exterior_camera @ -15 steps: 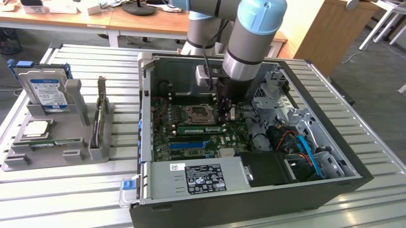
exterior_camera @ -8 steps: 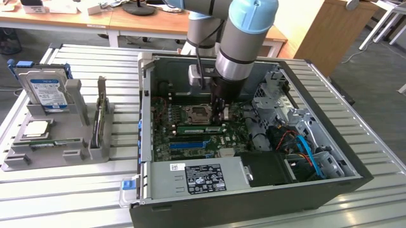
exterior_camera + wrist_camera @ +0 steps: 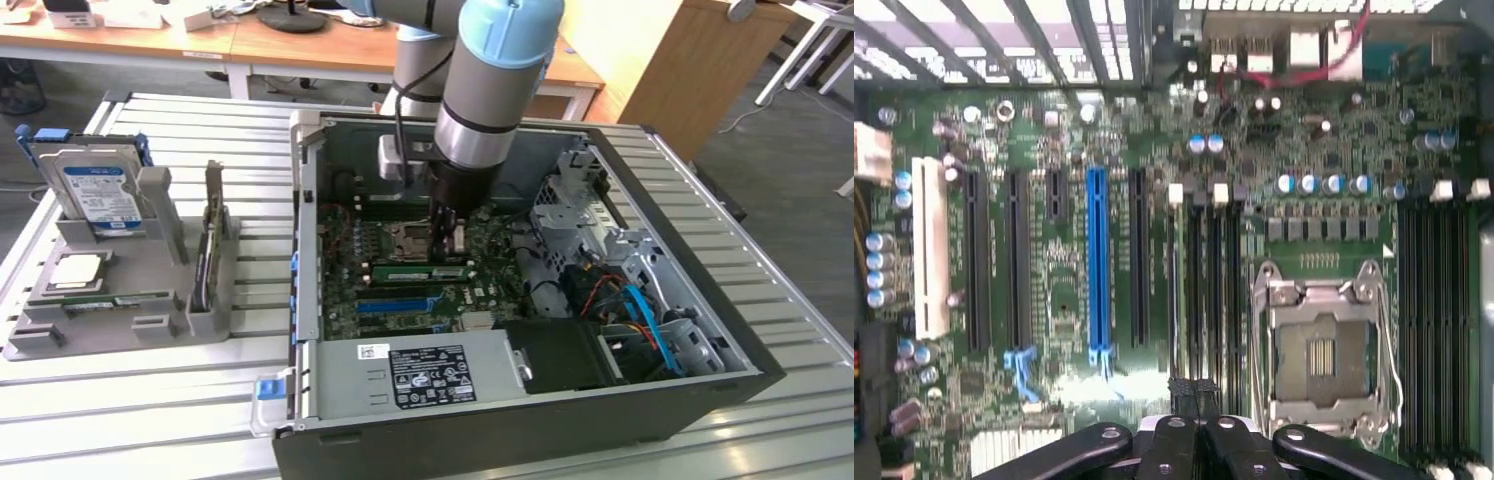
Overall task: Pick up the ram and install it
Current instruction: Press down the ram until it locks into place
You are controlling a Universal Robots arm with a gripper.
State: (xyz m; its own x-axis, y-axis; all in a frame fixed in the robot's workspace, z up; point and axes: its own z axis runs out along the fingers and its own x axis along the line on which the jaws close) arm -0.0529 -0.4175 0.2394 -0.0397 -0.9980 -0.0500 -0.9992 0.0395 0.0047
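The closed end effector hovers inside the computer case, over the motherboard's memory slots. The ram lies seated lengthwise across the board, just below it.

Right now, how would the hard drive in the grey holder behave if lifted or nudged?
The hard drive is probably rigid and heavy for its size, since it looks like a metal-cased block. It stands on edge in the holder, so the walls likely resist a sideways nudge. Once lifted free it could tip easily. Its smooth labelled face may be slippery.
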